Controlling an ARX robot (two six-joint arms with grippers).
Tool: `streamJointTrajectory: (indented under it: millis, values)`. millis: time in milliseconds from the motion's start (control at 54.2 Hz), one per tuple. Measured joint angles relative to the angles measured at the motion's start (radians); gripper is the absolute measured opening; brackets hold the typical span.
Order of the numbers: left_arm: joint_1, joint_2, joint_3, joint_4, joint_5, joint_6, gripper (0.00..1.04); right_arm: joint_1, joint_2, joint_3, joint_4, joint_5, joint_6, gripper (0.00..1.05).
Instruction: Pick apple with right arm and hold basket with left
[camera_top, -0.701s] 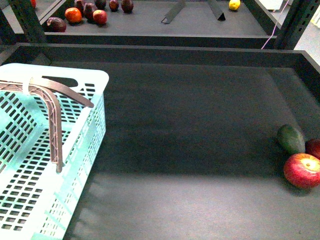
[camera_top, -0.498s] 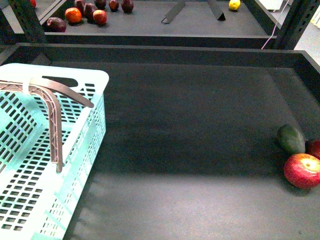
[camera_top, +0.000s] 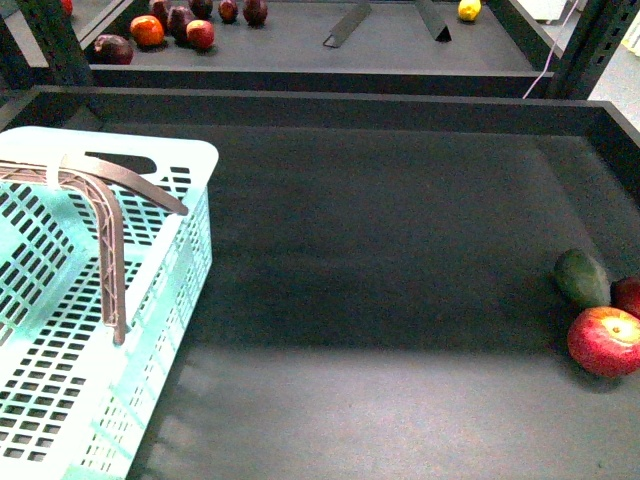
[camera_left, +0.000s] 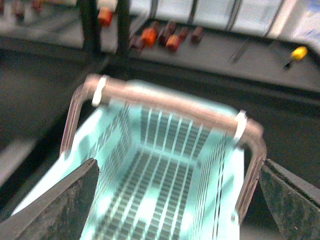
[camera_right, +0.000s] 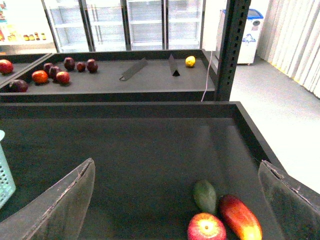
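Observation:
The apple (camera_top: 604, 340), red with a yellow blush round its stem, lies at the right edge of the dark shelf. The right wrist view shows this apple (camera_right: 206, 227) below and between my right gripper's (camera_right: 175, 210) open fingers, well apart from them. The mint basket (camera_top: 110, 150) stands at the left, its brown handles (camera_top: 110, 250) folded over the rim. In the blurred left wrist view my left gripper (camera_left: 175, 210) is open above the basket's (camera_left: 165, 165) inside, touching nothing. Neither arm shows in the front view.
A dull green oval fruit (camera_top: 582, 277) and a darker red fruit (camera_top: 628, 295) lie against the apple. The shelf has a raised back wall (camera_top: 320, 105) and right wall. The rear shelf holds several fruits (camera_top: 150, 28) and a lemon (camera_top: 468, 10).

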Motion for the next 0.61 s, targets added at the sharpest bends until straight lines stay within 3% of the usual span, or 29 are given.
streamJointTrajectory:
  millis: [166,369,609]
  values:
    - [0.016,0.246,0.048,0.172,0.058,-0.284,0.98,0.0,0.0,0.0,0.0,0.0,0.0,0.96]
    - [0.171,0.822,0.261,0.5,0.252,-0.652,0.98,0.0,0.0,0.0,0.0,0.0,0.0,0.96]
    - [0.203,1.237,0.449,0.601,0.294,-0.864,0.98,0.0,0.0,0.0,0.0,0.0,0.0,0.96]
